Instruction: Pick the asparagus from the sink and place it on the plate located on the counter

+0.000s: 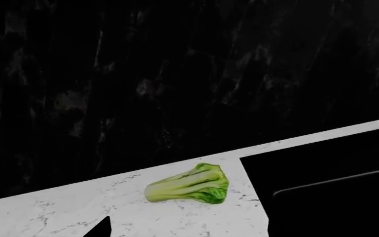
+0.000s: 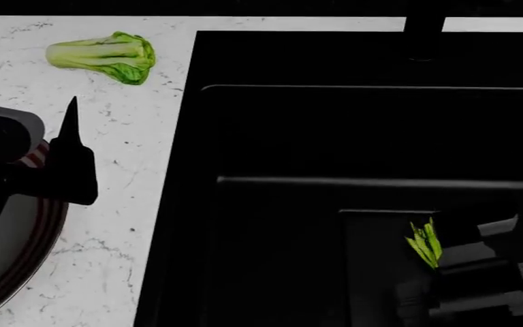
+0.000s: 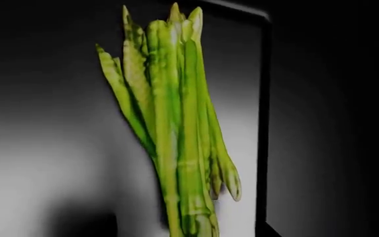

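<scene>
The asparagus [image 2: 424, 244] lies in the near right part of the black sink [image 2: 334, 136], its pointed tips sticking out past my right gripper [image 2: 466, 262]. In the right wrist view the asparagus [image 3: 176, 123] fills the middle and its stem end runs down between the jaws of the right gripper [image 3: 186, 232]. Pale sink floor shows on both sides of the stems, so the jaws stand apart. My left gripper [image 2: 66, 157] hangs open above the red-rimmed plate [image 2: 35, 238] on the counter [image 2: 125, 225]. Nothing sits between the jaws of the left gripper [image 1: 186, 232].
A bok choy [image 2: 107, 56] lies on the counter at the far left, seen as the bok choy [image 1: 189, 185] in the left wrist view. The dark faucet base [image 2: 422, 34] rises behind the sink. A dark backsplash [image 1: 176, 74] runs behind the counter.
</scene>
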Controlling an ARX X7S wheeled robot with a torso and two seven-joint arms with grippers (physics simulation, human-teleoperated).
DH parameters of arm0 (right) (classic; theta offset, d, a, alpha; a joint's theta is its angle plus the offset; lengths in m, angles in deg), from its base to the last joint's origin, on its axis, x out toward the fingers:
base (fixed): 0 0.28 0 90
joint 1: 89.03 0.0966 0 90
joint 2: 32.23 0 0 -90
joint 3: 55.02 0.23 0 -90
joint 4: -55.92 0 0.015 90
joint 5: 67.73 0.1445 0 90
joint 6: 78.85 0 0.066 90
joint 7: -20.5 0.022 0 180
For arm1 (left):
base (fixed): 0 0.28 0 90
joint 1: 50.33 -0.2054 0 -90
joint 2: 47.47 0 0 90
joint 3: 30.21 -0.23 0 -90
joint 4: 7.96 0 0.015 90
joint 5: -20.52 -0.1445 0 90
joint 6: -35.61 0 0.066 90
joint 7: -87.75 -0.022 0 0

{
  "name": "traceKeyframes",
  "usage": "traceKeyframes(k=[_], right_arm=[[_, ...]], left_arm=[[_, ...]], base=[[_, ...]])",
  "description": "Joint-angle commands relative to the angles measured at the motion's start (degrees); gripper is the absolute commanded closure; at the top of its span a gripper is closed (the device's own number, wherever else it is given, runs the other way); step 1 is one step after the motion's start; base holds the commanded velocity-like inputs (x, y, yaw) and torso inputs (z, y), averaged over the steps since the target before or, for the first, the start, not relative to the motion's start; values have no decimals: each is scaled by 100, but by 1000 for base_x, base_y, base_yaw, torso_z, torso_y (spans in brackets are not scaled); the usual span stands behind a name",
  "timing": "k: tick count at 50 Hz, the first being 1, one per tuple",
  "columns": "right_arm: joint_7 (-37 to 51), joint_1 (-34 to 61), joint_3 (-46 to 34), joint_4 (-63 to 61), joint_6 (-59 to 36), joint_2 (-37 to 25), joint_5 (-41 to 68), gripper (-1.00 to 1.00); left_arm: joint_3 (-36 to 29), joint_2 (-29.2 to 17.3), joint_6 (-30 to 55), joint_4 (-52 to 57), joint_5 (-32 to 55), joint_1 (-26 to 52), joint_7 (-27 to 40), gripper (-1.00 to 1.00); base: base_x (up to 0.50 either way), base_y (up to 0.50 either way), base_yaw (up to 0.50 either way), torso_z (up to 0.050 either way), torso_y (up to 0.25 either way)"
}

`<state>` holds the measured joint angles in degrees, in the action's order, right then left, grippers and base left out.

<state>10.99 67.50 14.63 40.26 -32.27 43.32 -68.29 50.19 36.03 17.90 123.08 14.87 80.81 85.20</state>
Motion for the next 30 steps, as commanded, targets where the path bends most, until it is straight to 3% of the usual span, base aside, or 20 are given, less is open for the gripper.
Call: traceKeyframes(k=[1, 2, 3, 21, 25, 30], right_arm=[[8, -81, -71, 62, 22, 10, 17, -100], [17, -74, -75, 62, 18, 11, 17, -100], [32, -45, -73, 62, 18, 8, 20, 100], [-15, 179, -187, 17, 388, -21, -10, 100], [74, -923, 117, -2966, -1283, -602, 172, 100], [168, -1810, 457, -5461, -2327, -1005, 306, 100]], left_arm=[[-27, -59, -10, 61, 15, 7, -17, -100], [-31, -60, -4, 66, 17, 10, -13, -100], [-36, -60, 6, 75, 20, 16, -11, -100], [-34, -74, 10, 113, 85, 11, 42, -100], [-47, -79, 76, 175, 97, 43, 47, -100], [-57, -74, 147, 257, 125, 71, 43, -100]], base=[[0, 0, 0, 0, 0], [0, 0, 0, 0, 0], [0, 0, 0, 0, 0], [1, 0, 0, 0, 0], [0, 0, 0, 0, 0], [0, 0, 0, 0, 0]])
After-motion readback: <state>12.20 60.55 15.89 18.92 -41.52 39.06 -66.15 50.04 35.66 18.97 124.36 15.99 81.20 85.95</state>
